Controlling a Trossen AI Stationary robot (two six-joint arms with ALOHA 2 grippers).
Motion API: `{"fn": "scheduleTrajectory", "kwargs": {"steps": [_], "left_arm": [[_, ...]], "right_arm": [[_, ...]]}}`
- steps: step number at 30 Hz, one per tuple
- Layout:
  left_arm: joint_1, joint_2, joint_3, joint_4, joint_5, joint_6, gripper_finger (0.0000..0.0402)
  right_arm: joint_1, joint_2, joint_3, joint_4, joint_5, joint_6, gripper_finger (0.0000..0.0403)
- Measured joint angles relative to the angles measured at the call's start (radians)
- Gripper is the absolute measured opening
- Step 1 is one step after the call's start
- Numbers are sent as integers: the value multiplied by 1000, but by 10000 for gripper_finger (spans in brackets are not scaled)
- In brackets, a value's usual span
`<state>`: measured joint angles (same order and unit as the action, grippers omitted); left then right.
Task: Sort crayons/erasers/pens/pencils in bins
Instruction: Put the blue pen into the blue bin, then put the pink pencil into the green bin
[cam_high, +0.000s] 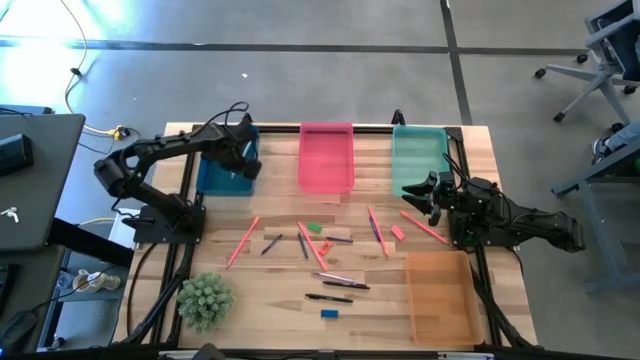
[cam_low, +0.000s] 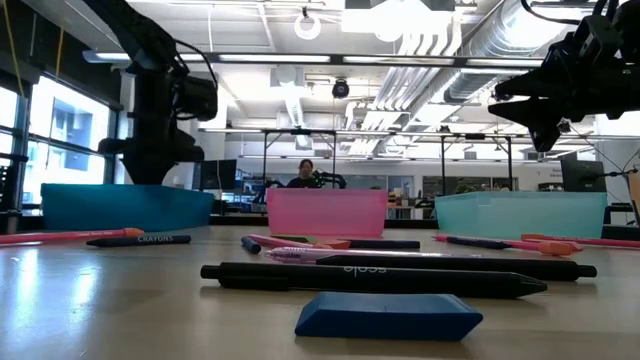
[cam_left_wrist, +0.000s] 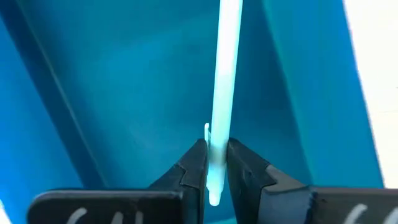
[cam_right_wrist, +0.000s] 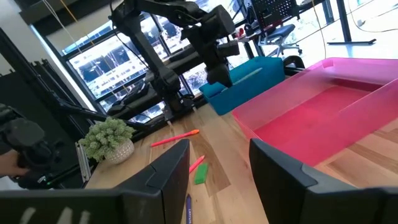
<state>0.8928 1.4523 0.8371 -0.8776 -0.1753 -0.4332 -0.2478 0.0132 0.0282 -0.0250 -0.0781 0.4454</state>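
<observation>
My left gripper (cam_high: 243, 160) points down into the dark blue bin (cam_high: 215, 178), shut on a thin pale grey-teal stick (cam_left_wrist: 224, 68). The pink bin (cam_high: 326, 157) and teal bin (cam_high: 418, 160) stand beside it along the far edge, and the orange bin (cam_high: 440, 295) is at the near right. Salmon sticks (cam_high: 243, 241), dark pens (cam_high: 330, 298), a green eraser (cam_high: 314, 227), a pink eraser (cam_high: 397, 232) and a blue eraser (cam_high: 329, 314) lie flat on the wood. My right gripper (cam_high: 415, 195) waits open by the teal bin, holding nothing. My left gripper pinches the pale stick between its two fingers (cam_left_wrist: 194, 165), close to one end (cam_left_wrist: 214, 186); a short stub shows behind the fingers. The fingers come from above, pointing down into the blue bin. The long part of the stick (cam_right_wrist: 252, 73) juts out over the bin's inside.
A small potted plant (cam_high: 205, 300) stands at the near left corner. Black frame rails run along the table's left and right sides. A person (cam_low: 305, 172) sits far behind the table. Bare wood lies between the blue bin and the scattered sticks.
</observation>
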Motion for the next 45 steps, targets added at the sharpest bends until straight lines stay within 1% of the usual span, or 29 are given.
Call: {"fn": "scheduleTrajectory", "kwargs": {"steps": [9,17,20,22,25,29,32,34,41,45], "left_arm": [[0,65,0,1,10,-8,37],[2,79,0,1,32,-9,37],[8,79,0,1,57,-9,37],[14,79,0,1,78,-9,38],[19,79,0,1,82,-9,43],[19,79,0,1,83,3,63],[18,79,0,2,85,44,83],[18,79,0,1,84,45,98],[19,78,0,1,87,51,147],[18,57,2,-1,134,79,158]], "right_arm": [[0,0,0,0,0,0,160],[0,0,0,0,0,0,160],[0,0,0,0,0,7,160],[0,0,0,0,-1,78,160],[0,0,0,0,9,231,160],[0,0,0,-2,48,351,160],[0,0,0,-3,55,422,160],[0,0,0,-2,55,454,160],[0,0,22,38,67,492,160],[0,1,72,46,68,449,160]]}}
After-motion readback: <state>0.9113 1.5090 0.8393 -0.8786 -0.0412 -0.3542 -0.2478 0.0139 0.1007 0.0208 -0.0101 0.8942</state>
